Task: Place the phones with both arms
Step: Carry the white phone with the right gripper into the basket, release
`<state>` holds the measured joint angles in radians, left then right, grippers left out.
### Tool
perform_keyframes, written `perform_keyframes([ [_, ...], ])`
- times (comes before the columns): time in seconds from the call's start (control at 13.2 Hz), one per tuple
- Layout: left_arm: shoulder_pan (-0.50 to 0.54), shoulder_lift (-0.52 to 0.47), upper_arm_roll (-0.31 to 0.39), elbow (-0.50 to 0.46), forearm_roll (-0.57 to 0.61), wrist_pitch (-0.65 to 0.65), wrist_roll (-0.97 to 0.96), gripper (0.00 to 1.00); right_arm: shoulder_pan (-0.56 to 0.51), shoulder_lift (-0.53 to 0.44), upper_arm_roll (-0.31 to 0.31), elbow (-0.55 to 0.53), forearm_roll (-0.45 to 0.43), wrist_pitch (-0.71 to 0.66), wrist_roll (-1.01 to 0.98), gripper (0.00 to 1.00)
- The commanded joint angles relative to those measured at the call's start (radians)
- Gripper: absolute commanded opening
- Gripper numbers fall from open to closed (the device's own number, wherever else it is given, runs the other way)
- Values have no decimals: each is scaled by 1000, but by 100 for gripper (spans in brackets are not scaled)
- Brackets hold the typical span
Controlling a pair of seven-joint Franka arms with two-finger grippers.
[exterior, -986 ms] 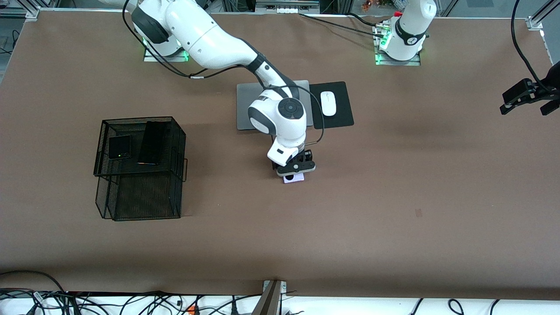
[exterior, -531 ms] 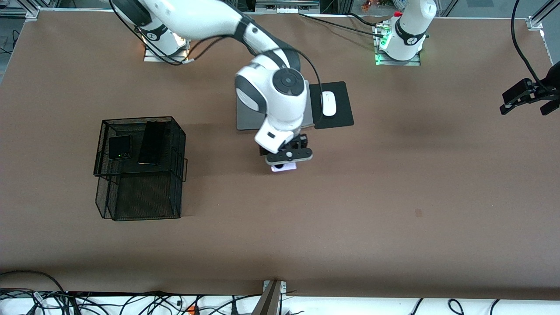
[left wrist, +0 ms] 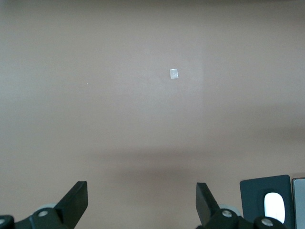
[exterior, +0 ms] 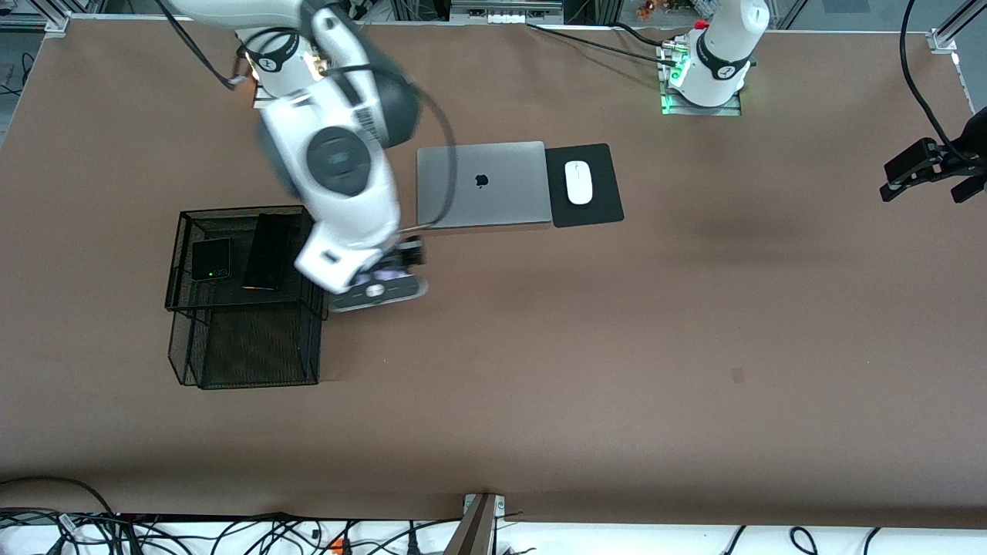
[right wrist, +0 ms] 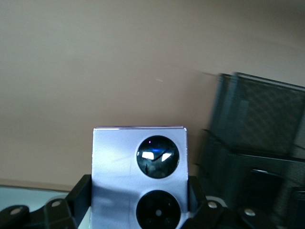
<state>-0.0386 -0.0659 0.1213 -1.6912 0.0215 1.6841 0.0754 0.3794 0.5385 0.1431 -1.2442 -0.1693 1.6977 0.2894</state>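
Apple logo on the closed grey laptop; no other writing readable. Right arm bent down steeply from its base, right gripper in the air just beside the black mesh rack, pinching the lilac-white phone by its 2 edges, 2 round lenses showing. 2 black phones lie on the rack top. Left gripper waits over bare table, fingers spread.

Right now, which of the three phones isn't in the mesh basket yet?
The lilac-white phone with two round lenses: the right gripper holds it in the air beside the basket. The squarish black phone and slim black slab already lie on its top tier.
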Motion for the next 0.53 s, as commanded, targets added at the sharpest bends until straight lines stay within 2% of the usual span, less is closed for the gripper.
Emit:
perform_keyframes([
  [0.0,-7,0,0,15,-14,-17,-3,100,-17,-126,-193,-161,140,34,-251,5],
  [0.15,-7,0,0,15,-14,-17,-2,100,-19,-117,-333,-161,226,34,-410,5],
  [0.23,-7,0,0,15,-14,-17,-3,100,-34,-100,-377,-161,241,42,-450,5],
  [0.46,-7,1,0,16,-14,-17,-2,100,-100,-25,-427,-156,315,86,-518,5],
])
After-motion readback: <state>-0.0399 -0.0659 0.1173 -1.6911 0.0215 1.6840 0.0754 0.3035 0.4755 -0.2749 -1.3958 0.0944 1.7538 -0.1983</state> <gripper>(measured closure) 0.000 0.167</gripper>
